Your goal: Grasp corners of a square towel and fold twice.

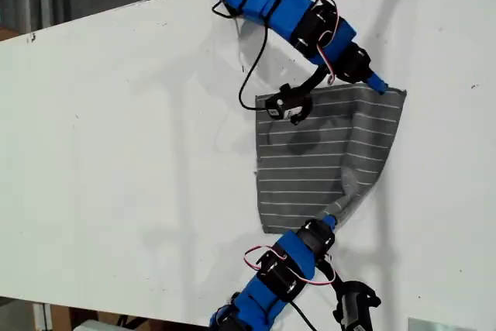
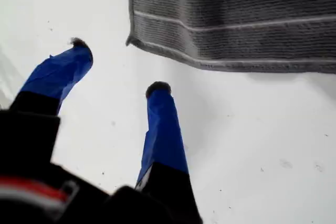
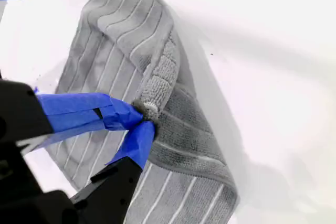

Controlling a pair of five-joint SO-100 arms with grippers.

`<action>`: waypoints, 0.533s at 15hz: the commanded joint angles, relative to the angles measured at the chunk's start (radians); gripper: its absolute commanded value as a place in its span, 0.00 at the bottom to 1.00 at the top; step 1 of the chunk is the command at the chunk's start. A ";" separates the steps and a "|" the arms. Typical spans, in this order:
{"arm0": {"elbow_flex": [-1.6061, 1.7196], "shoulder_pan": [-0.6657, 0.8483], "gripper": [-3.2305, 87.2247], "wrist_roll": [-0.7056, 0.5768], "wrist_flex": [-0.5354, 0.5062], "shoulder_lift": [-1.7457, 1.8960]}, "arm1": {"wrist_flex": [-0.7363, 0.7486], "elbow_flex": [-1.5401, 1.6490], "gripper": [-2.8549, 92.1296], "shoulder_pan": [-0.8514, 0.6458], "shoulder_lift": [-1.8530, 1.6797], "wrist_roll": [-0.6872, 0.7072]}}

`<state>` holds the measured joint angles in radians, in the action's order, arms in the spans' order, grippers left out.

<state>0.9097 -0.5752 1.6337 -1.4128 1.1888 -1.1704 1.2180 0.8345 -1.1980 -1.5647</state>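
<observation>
A lab or workshop bench, it seems. The bare white surface carries two blue taped arms with exposed wiring

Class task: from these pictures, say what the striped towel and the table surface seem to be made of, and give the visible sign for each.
The towel: soft woven or terry-like fabric, matte grey; ribbed texture, limp folds where my second gripper pinches it. The table: probably painted or laminated board, smooth white with a slight sheen; flat, specked, soft shadows.

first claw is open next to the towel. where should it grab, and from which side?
Take the corner just ahead of my first claw. It lies flat on the table, so probably come in low from the bare side, one finger under it, one on top. My second claw pinches the towel elsewhere.
</observation>
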 commanded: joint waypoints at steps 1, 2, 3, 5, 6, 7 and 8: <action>-0.012 -0.014 0.03 0.015 0.035 0.006 | 0.115 -0.094 0.32 0.060 0.078 -0.026; -0.012 -0.018 0.03 0.017 0.044 0.000 | 0.183 -0.094 0.32 0.071 0.129 -0.034; -0.012 -0.021 0.03 0.018 0.054 -0.006 | 0.244 -0.094 0.32 0.074 0.175 -0.034; -0.012 -0.026 0.03 0.020 0.074 -0.021 | 0.357 -0.094 0.32 0.052 0.249 -0.002; -0.012 -0.029 0.03 0.021 0.081 -0.026 | 0.390 -0.097 0.32 0.043 0.276 0.008; -0.012 -0.034 0.03 0.025 0.086 -0.029 | 0.419 -0.097 0.32 0.035 0.301 0.018; -0.012 -0.037 0.03 0.026 0.091 -0.032 | 0.448 -0.097 0.32 0.025 0.319 0.028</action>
<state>0.9097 -0.5937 1.6444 -1.3438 1.1397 -0.7593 1.1735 0.8744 -0.8728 -1.5539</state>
